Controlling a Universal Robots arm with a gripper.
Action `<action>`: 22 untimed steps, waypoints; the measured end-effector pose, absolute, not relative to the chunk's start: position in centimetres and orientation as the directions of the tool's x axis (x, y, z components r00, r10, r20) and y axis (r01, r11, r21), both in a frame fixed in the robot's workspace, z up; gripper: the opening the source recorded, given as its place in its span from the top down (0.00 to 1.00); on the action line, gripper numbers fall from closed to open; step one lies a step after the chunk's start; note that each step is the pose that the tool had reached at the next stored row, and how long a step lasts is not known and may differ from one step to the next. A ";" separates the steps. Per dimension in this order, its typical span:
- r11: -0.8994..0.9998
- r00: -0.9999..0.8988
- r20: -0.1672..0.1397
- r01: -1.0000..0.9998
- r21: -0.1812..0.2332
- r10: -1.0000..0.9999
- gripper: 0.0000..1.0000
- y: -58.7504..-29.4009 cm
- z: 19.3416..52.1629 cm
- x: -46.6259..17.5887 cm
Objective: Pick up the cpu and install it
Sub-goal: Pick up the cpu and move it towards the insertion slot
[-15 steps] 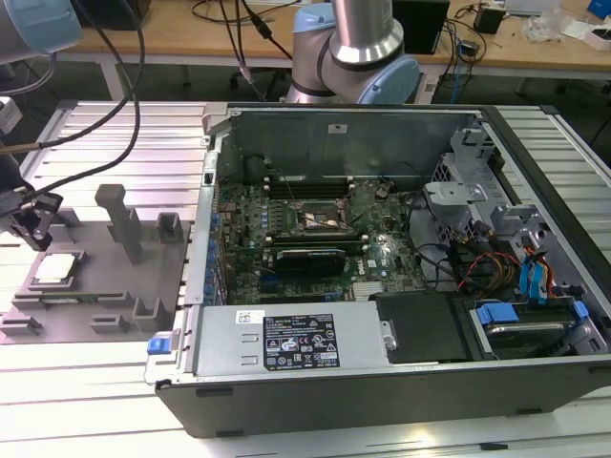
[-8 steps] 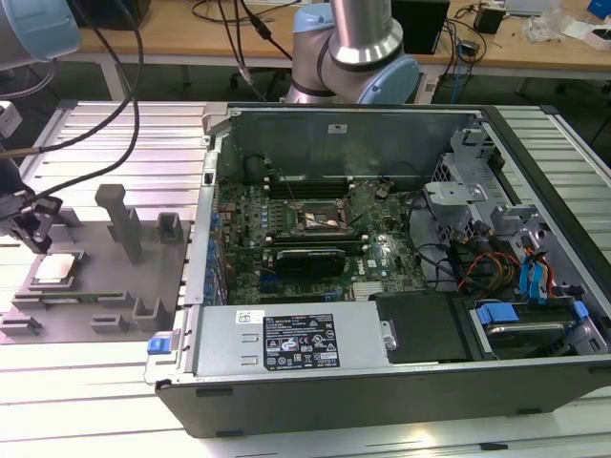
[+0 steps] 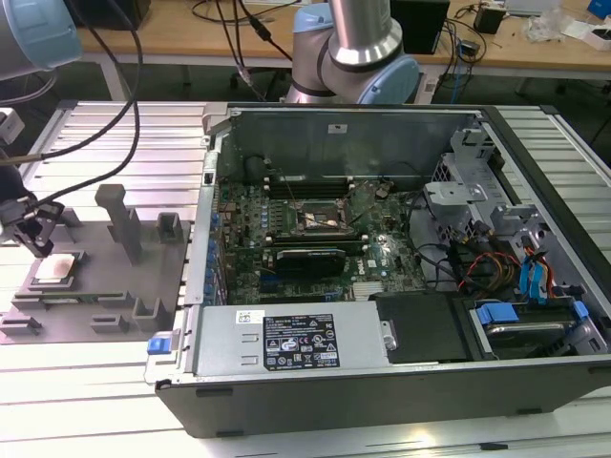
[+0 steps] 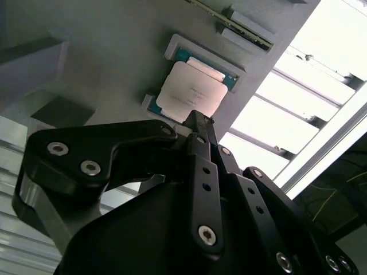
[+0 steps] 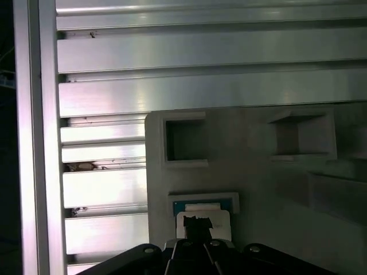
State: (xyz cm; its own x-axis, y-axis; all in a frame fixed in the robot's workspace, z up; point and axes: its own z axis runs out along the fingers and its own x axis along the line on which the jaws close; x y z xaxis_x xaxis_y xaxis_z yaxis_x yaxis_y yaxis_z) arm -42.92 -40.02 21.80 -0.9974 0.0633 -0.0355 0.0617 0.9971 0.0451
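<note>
The cpu [image 3: 55, 269] lies flat in a shallow nest on the grey fixture plate [image 3: 95, 298], at the exterior view's left and well apart from the open computer case [image 3: 382, 386]. Its light metal top faces up. In the second wrist view the green border of the cpu can be seen around the metal top, and also the raised frame of the nest that encloses it.

The gripper [image 3: 41, 250] hangs just above the cpu, and nothing is between its fingers. In the second wrist view the two black fingers [image 4: 202, 172] come together to one point at the near edge of the chip, so the claw is clenched and empty. I cannot tell whether the tips touch the chip.

The first wrist view shows two square pockets [image 5: 185, 140] in the plate, and the aluminium slats of the table [image 5: 200, 51] beside it. The exterior view shows the motherboard [image 3: 286, 224] inside the case, with the dark socket [image 3: 323, 221] in its middle, and grey upright blocks [image 3: 119, 221] on the plate.
</note>
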 end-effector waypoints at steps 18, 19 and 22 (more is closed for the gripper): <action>0.998 -0.999 -0.027 0.039 0.045 0.041 0.89 -41.0 20.6 -41.9; 0.998 -0.999 -0.027 0.039 0.045 0.040 0.89 -41.0 20.6 -41.9; 0.998 -0.999 -0.027 0.039 0.045 0.040 0.89 -41.0 20.6 -41.9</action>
